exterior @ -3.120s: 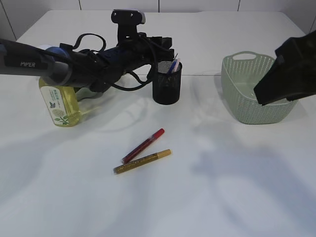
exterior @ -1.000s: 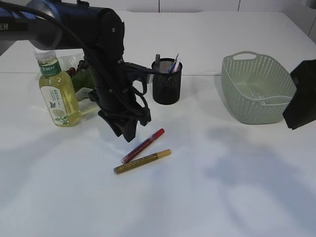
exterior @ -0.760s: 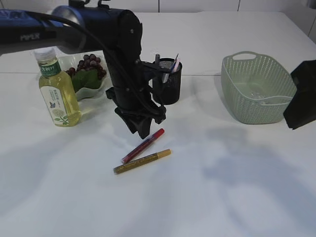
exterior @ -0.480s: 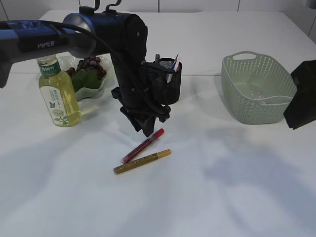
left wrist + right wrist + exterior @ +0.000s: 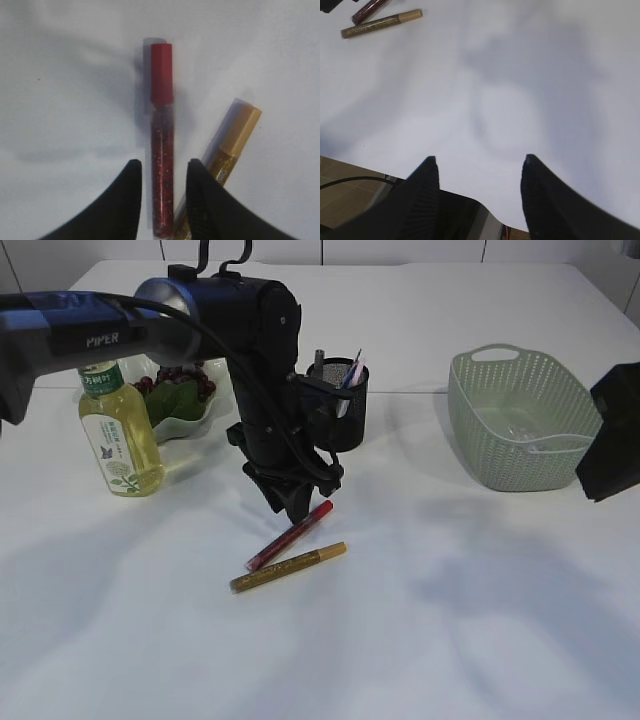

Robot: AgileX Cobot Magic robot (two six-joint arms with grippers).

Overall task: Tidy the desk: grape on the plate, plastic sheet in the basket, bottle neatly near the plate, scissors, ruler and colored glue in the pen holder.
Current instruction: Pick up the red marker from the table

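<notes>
Red glue (image 5: 162,165): lying flat on table, lower part below fingertips of left gripper (image 5: 162,187), red cap pointing away from it; a gap shows each side in wrist view, not touched yet.
Gold glue (image 5: 227,150): just beside red 1, outside the right-hand finger in wrist view, angled, lower end passing behind that finger.
Left gripper: partly open, pointing down at table, jaws above red tube, not clamped as far as visible.
Left arm (image 5: 240,350): reaching in from left over table, in front of pen holder.
Pen holder (image 5: 340,405): black mesh, behind gripper, a few items standing inside.
Bottle (image 5: 118,435): upright, yellow liquid, left of gripper.
Plate (image 5: 185,420): behind bottle, grapes (image 5: 180,380) on it.
Basket (image 5: 520,420): green, well right of gripper.
Right gripper (image 5: 479,172): open wide, nothing between jaws, over bare table (image 5: 520,100), well apart from both tubes.
</notes>
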